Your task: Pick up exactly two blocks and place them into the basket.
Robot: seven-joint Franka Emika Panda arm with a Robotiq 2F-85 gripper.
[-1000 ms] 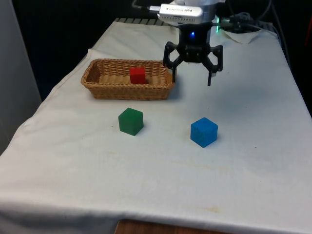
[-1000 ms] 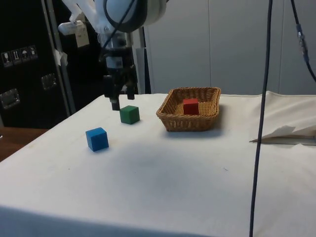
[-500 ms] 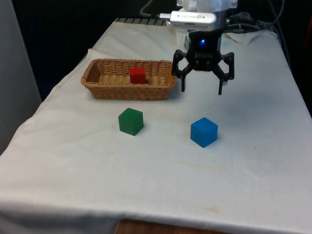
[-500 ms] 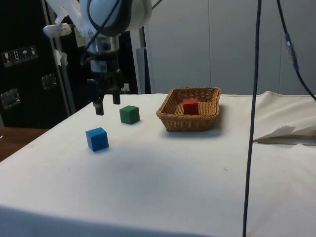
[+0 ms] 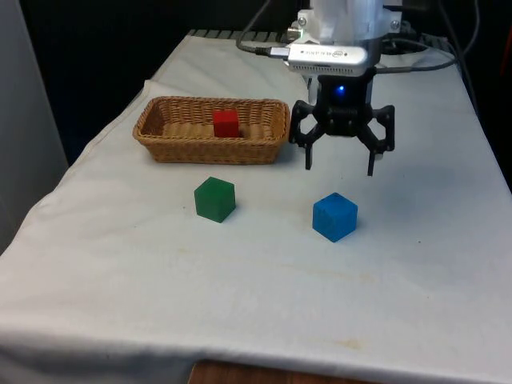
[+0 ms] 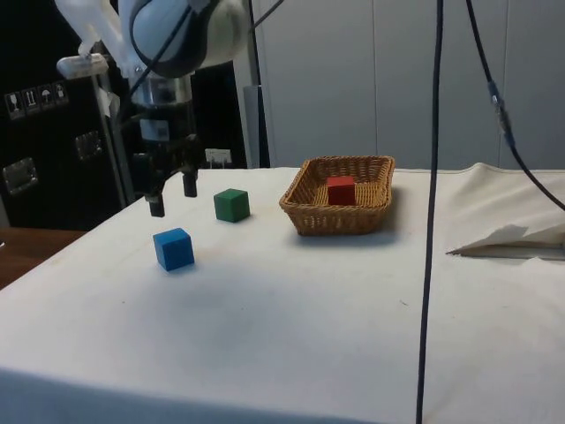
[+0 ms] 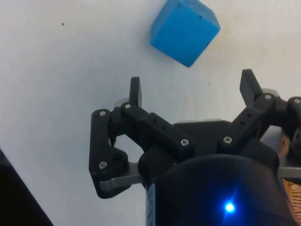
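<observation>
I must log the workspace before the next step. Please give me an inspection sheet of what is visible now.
Surface: table under a white cloth, somewhat creased.
Job's things: wicker basket with a red block inside; green block and blue block on the cloth, apart from each other and outside the basket.
Clutter: folded white cloth lying on the table in the side view.
Grippers: gripper open, holding nothing, above the cloth just behind the blue block.
Cables: dark cables hanging in front of the side camera; more at the arm's wrist.
Surroundings: black curtains behind the table; dark cabinets in the side view.
</observation>
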